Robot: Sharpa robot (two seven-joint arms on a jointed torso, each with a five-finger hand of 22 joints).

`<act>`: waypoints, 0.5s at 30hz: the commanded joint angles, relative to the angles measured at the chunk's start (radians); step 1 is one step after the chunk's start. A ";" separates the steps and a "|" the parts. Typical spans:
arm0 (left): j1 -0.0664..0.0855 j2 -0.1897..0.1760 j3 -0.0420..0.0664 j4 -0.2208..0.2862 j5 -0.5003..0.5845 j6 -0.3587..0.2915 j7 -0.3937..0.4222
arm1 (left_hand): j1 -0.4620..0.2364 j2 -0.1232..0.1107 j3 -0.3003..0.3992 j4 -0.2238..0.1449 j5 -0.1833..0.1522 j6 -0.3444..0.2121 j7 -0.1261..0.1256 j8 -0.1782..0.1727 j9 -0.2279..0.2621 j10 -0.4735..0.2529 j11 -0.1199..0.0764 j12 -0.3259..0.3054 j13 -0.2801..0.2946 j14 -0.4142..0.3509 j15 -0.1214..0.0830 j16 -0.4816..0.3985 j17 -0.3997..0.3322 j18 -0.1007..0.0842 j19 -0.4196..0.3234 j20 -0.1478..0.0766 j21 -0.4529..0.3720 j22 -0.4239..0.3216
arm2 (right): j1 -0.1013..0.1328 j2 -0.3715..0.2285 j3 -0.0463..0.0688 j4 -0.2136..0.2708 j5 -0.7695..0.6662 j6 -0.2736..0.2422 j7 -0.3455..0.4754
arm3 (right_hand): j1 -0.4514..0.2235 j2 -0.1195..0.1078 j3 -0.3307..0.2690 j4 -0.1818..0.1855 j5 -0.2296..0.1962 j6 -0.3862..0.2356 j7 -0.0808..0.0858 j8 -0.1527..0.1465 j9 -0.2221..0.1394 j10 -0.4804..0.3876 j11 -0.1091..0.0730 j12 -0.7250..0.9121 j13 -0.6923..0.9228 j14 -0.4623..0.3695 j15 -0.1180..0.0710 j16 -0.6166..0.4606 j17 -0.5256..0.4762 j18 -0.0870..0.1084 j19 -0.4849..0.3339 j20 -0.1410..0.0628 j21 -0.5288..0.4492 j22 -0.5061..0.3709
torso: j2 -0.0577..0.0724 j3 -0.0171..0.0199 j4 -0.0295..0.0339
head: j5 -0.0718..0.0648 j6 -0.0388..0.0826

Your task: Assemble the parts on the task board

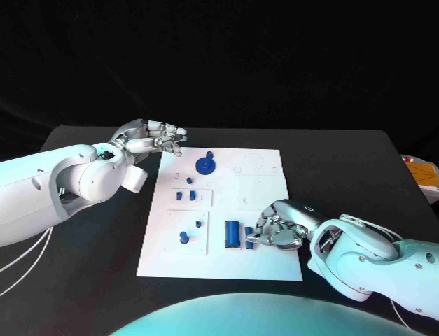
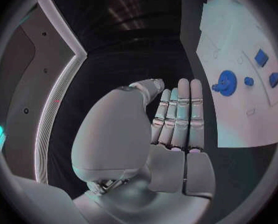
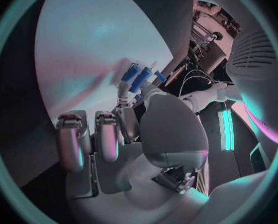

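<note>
The white task board (image 1: 265, 185) lies mid-table. A blue gear (image 1: 207, 165) (image 2: 226, 81) stands at its far end, with small blue blocks (image 1: 187, 192) (image 2: 261, 57) nearer and a blue peg (image 1: 184, 236) in the near left section. My left hand (image 1: 154, 138) (image 2: 176, 119) hovers over the board's far left corner, fingers straight, holding nothing. My right hand (image 1: 278, 225) (image 3: 123, 134) hovers over the board's near right part with its fingers curled. Its fingertips are above the blue parts (image 1: 233, 234) (image 3: 138, 77); whether one is pinched I cannot tell.
An orange and white object (image 1: 424, 175) sits at the table's right edge. Black tabletop (image 1: 330, 150) surrounds the board, with free room at the far side and on the right.
</note>
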 commanded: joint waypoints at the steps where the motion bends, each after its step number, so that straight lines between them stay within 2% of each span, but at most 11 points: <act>1: 0.000 0.001 0.001 0.002 0.005 0.015 0.005 | -0.004 0.003 0.006 -0.001 0.005 -0.008 0.000 0.006 -0.001 -0.006 0.000 0.004 -0.001 0.001 0.004 -0.004 0.001 0.002 -0.006 -0.002 0.006 0.001 | -0.001 -0.008 0.000 0.004 0.018 0.066 0.035 | 0.011 0.003 -0.007 0.001 -0.006 -0.007 -0.003 0.001 -0.002 0.011 0.000 0.000 0.090 0.090 -0.001 -0.001 0.193 -0.005 0.100 0.000 0.000 0.260 | 0.000 -0.0011 -0.0008 | 0.001 0.000; 5: 0.000 0.001 0.001 0.002 0.005 0.016 0.006 | -0.004 0.003 0.006 -0.001 0.005 -0.008 0.000 0.006 -0.001 -0.006 0.000 0.004 -0.001 0.001 0.004 -0.004 0.001 0.002 -0.006 -0.002 0.006 0.001 | -0.001 -0.012 0.000 0.005 0.017 0.088 0.034 | 0.022 0.003 -0.013 0.001 -0.006 -0.007 -0.003 0.002 -0.003 0.012 0.000 0.002 0.092 0.090 -0.002 -0.001 0.194 -0.005 0.101 0.000 0.003 0.261 | -0.001 0.0003 -0.0005 | 0.000 0.001; 11: 0.000 0.002 0.000 0.002 0.005 0.016 0.006 | -0.004 0.003 0.006 -0.001 0.005 -0.008 0.000 0.006 -0.001 -0.006 0.000 0.004 -0.001 0.001 0.004 -0.004 0.001 0.002 -0.006 -0.002 0.006 0.001 | -0.001 -0.011 0.000 0.004 0.015 0.103 0.029 | 0.030 0.003 -0.017 0.001 -0.006 -0.006 -0.003 0.003 -0.004 0.012 0.000 0.002 0.092 0.090 -0.002 -0.001 0.193 -0.005 0.100 0.000 0.002 0.261 | 0.000 0.0000 0.0016 | -0.001 0.001; 15: 0.000 0.001 0.000 0.002 0.005 0.016 0.006 | -0.004 0.003 0.006 -0.001 0.005 -0.008 0.000 0.006 -0.001 -0.006 0.000 0.004 -0.001 0.001 0.004 -0.004 0.001 0.002 -0.006 -0.002 0.006 0.001 | -0.001 -0.008 0.000 0.000 0.010 0.107 0.022 | 0.035 0.004 -0.018 0.001 -0.006 -0.006 -0.003 0.004 -0.004 0.012 0.000 0.002 0.092 0.090 -0.002 -0.001 0.194 -0.006 0.101 0.000 0.004 0.261 | 0.000 -0.0003 0.0008 | -0.001 0.002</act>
